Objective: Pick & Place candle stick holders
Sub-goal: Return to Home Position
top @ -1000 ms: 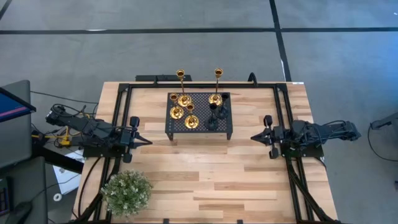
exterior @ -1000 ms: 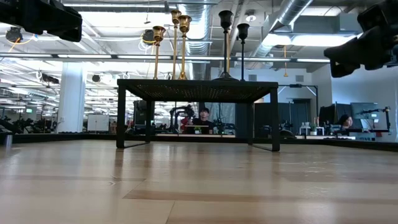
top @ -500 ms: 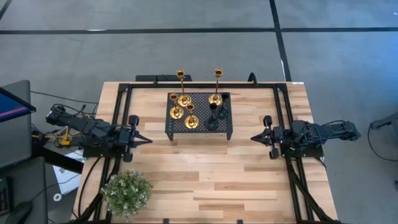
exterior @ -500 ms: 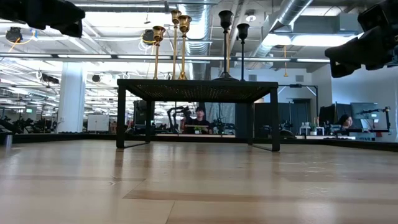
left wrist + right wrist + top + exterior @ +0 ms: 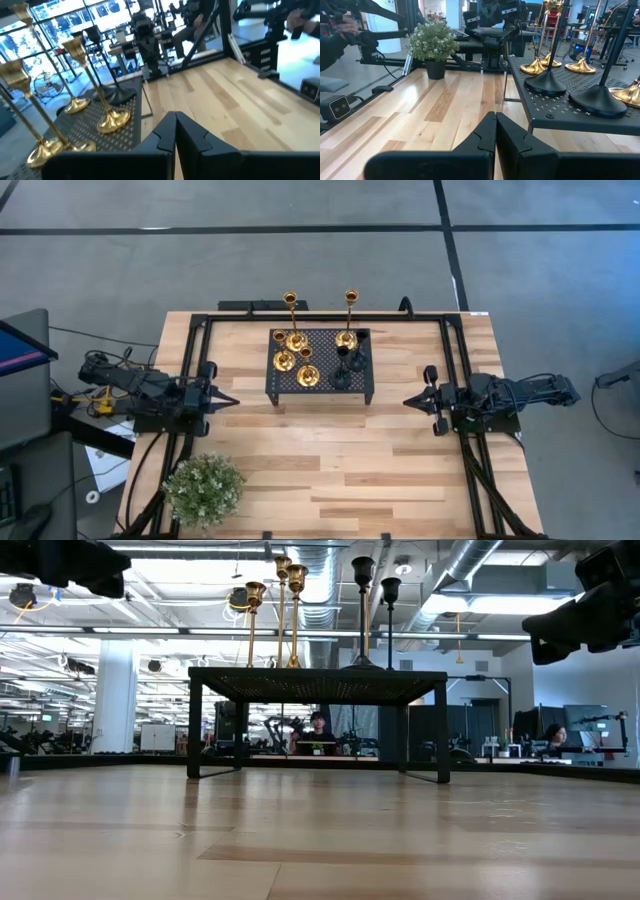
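the plant (image 5: 203, 488) sits at the near edge, out of the way. both pincers are empty and shut tight: left gripper (image 5: 232, 402) on the left side, right gripper (image 5: 407, 400) on the right. pull back slow, clear of the stand (image 5: 322, 350) farther off, where the candle stick holders (image 5: 307, 376) all sit. the left arm has slid back a little; the right has not moved.

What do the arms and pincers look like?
The left arm and right arm are dark, slim and jointed. The left pincer and right pincer each have two black fingers tapering to a point. Black cables trail from both; yellow wiring shows beside the left arm.
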Motion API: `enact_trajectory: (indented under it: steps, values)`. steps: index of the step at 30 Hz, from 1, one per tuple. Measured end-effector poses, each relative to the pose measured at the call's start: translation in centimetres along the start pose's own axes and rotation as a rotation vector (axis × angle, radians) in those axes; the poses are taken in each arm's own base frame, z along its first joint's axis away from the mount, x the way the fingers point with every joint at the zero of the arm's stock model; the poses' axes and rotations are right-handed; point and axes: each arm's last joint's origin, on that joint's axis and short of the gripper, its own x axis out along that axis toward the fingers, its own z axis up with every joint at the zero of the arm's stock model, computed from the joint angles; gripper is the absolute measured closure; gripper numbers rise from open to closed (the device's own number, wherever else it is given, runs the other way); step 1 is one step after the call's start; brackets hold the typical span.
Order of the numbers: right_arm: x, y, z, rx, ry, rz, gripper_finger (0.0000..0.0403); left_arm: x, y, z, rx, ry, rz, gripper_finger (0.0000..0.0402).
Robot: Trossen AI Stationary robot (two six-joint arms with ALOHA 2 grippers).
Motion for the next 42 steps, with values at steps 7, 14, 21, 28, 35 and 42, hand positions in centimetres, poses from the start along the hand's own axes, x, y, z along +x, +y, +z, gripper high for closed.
enact_trajectory:
  steps: [7,14,21,28,35,42]
  values:
    - [0.0,0.0,0.0,0.0,-0.003,-0.001,0.0403,0.1,-0.3,0.0,-0.044,-0.024,-0.071,0.0394]
    - [0.0,0.0,0.0,0.0,-0.003,-0.001,0.0403,1.3,-1.9,-2.6,-0.084,-0.031,-0.218,0.0394]
    - [0.0,0.0,0.0,0.0,-0.003,-0.001,0.0403,2.0,-3.0,-5.1,-0.139,-0.004,-0.248,0.0394]
    - [0.0,0.0,0.0,0.0,0.002,-0.001,0.0403,2.1,-3.2,-5.3,-0.156,-0.002,-0.283,0.0394]
    - [0.0,0.0,0.0,0.02,0.004,0.0,0.0403,2.0,-3.2,-5.4,-0.167,-0.002,-0.304,0.0394]
    - [0.0,0.0,-0.1,0.208,0.005,-0.001,0.0403,2.1,-3.3,-5.4,-0.248,0.014,-0.305,0.0394]
